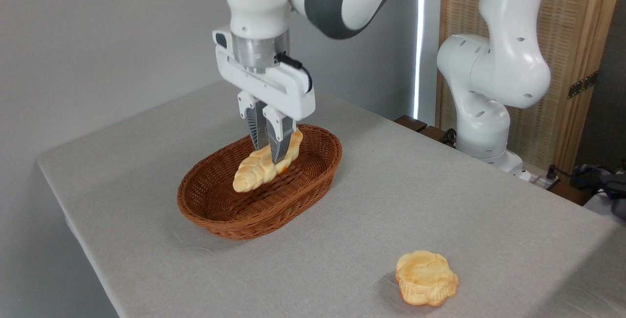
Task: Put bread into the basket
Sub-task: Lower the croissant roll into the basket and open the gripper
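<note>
The gripper (274,154) hangs nose-down from the white arm over the basket (313,188), its two ribbed fingers (281,137) clamped across the middle of the bread (254,171) — a grip near the loaf's balance point, which would explain why the braided length sits fairly level, one tapered end dipping only slightly toward the camera. The loaf lies roughly along the basket's long axis and within its rim, a sensible line-up for a piece about half the basket's length. Whether the bread is already resting on the woven floor or is a little above it cannot be told from this angle (the near rim and the loaf's own bulk cover the point where they would meet). The fingertips themselves vanish against the crust, so how deeply they bite is also unclear, and the loaf's far end is partly masked by the fingers.

Outward from there, the basket stands on the grey cloth-covered surface (440,195), toward its far-left side. A small round bun (426,278) sits well apart near the front edge, untouched and no part of this job. The arm's base (481,127) rises at the surface's far-right edge; its upper links are cut off by the top of the picture — and the release, by this view, looks to be the step that remains
</note>
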Controlling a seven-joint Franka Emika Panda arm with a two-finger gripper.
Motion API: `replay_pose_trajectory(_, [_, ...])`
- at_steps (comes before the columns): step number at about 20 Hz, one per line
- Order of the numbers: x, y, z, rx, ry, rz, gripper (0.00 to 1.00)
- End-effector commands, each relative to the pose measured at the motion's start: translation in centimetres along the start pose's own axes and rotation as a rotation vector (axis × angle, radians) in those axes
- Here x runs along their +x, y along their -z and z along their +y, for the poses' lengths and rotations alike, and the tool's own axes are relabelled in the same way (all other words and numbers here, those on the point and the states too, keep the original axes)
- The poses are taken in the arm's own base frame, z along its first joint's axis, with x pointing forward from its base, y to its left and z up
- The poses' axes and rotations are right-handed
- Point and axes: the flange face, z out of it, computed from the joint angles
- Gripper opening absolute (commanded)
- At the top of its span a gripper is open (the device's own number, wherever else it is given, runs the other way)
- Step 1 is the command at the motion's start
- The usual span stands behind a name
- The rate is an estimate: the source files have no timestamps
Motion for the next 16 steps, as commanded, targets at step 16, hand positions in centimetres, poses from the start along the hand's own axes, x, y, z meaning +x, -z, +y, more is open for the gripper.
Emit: replay_pose_trajectory(16, [2.7,-3.4,0.3,0.01,0.001,0.018,1.0])
